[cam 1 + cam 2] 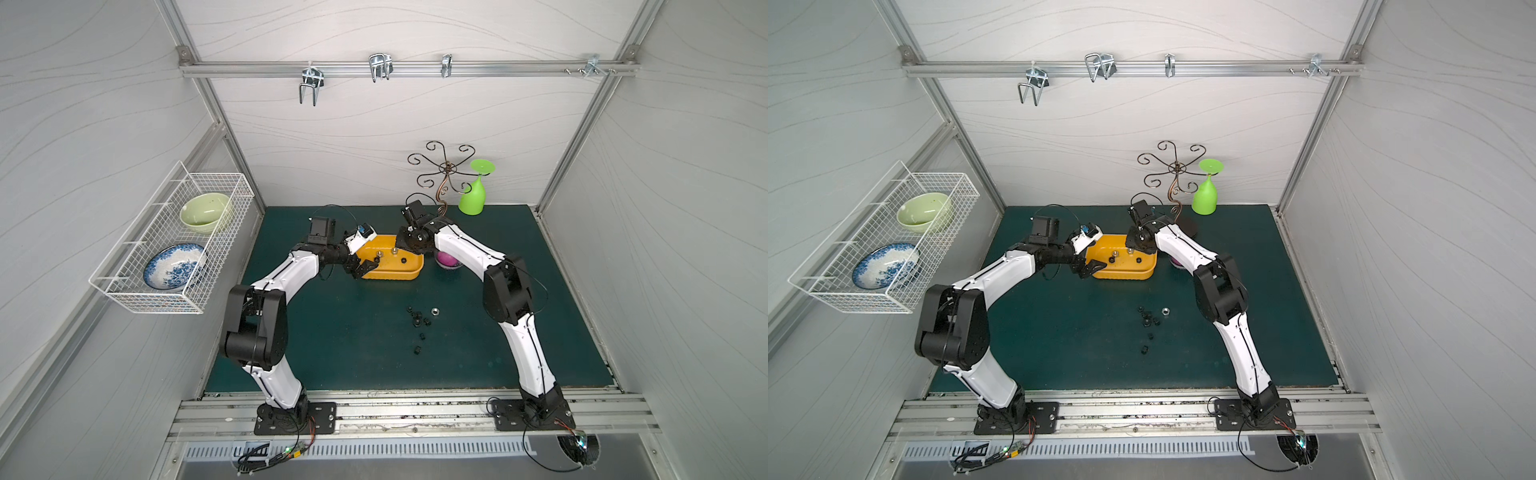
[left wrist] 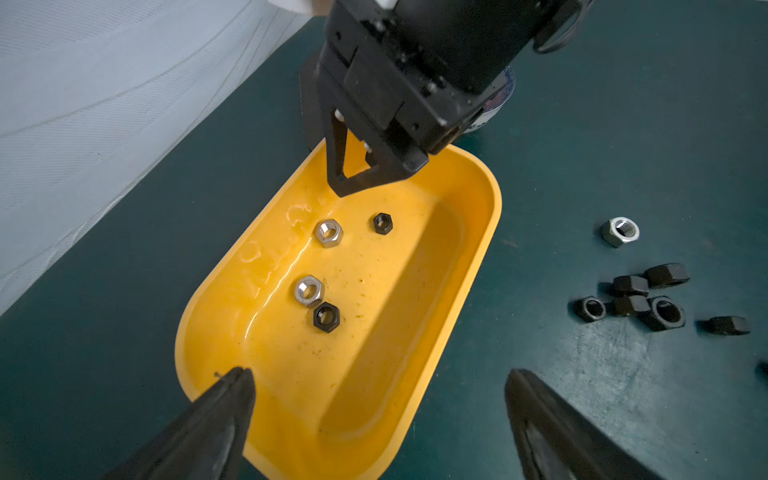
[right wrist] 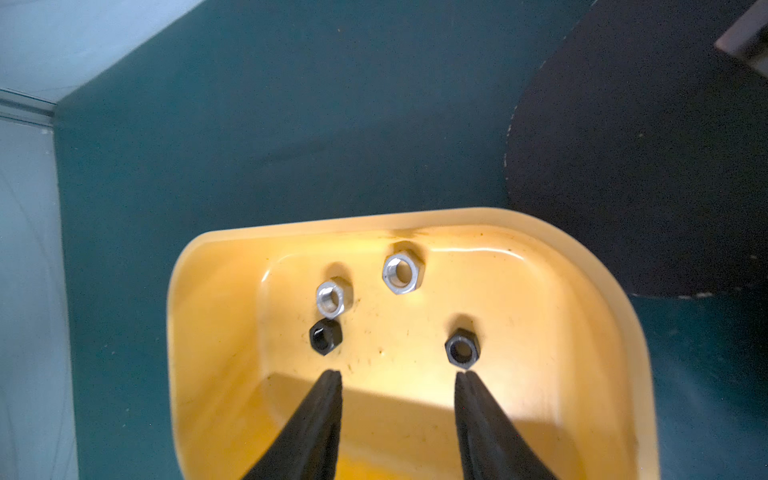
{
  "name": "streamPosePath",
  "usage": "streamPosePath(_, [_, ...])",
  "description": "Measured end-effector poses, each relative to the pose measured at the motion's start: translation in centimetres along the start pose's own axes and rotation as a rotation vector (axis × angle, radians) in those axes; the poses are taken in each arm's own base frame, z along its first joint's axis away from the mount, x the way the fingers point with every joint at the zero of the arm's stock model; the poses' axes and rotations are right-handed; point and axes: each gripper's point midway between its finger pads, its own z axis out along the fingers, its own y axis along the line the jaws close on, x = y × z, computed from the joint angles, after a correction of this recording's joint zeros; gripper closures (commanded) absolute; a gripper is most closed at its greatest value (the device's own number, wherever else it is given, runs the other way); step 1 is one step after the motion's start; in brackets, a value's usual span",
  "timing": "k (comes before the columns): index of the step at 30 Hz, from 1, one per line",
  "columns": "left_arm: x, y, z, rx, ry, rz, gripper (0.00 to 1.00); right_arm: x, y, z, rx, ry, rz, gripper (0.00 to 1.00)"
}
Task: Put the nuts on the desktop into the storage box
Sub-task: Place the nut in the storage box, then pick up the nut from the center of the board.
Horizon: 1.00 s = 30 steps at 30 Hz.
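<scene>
Four nuts lie in the yellow box. The loose nuts sit bunched on the green surface, well apart from the box. My right hand hangs over the box floor, fingers partly spread and holding nothing, so I judge this the drop-off end of a cycle. My left hand is spread wide and empty at the box's end.

Next I'd lift the right hand clear and go to the bunch. Several black nuts touch, so the lone silver nut looks the easier pinch.

A small bowl sits just beside the box under my right forearm. The dark round base of a wire stand lies behind the box. I'd mind both.
</scene>
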Motion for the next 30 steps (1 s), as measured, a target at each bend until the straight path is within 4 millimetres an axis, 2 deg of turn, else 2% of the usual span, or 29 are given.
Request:
streamPosePath(2, [-0.9, -0.3, -1.0, -0.014, -0.017, 0.009, 0.01, 0.1, 0.1, -1.3, -0.014, -0.005, -0.013, 0.47])
streamPosePath(5, [-2.3, -0.8, -2.6, -0.036, -0.045, 0.018, 0.01, 0.8, 0.2, -3.1, -0.037, -0.004, -0.049, 0.32])
streamPosePath(8, [-3.0, -1.7, -4.2, -0.047, -0.061, 0.018, 0.01, 1.8, 0.4, -4.4, -0.045, 0.001, -0.110, 0.25])
streamPosePath(13, [-2.3, -2.6, -5.5, -0.065, -0.066, -0.084, 0.01, 4.3, 2.2, -6.3, -0.055, 0.008, -0.270, 0.16])
streamPosePath(19, [-0.7, -0.5, -6.2, -0.168, -0.043, -0.326, 0.01, 7.9, 3.5, -9.4, -0.026, 0.016, -0.465, 0.13])
streamPosePath(22, [-0.5, -1.7, -6.6, -0.096, -0.047, -0.293, 0.01, 9.7, 2.5, -11.8, -0.009, 0.014, -0.537, 0.13])
streamPosePath(24, [-0.4, -3.5, -6.7, 0.001, -0.051, -0.256, 0.02, 10.7, 1.4, -13.4, -0.002, 0.015, -0.563, 0.10])
streamPosePath(25, [-0.5, -4.5, -6.7, 0.047, -0.057, -0.244, 0.01, 11.0, 0.7, -14.1, 0.002, 0.017, -0.573, 0.03])
streamPosePath(26, [-0.5, -5.5, -6.8, 0.097, -0.066, -0.228, 0.01, 11.4, 0.1, -14.8, 0.008, 0.020, -0.582, 0.01])
streamPosePath(30, [-0.7, -8.3, -7.1, 0.226, -0.092, -0.156, 0.01, 13.0, -2.5, -17.0, 0.036, 0.053, -0.608, 0.01])
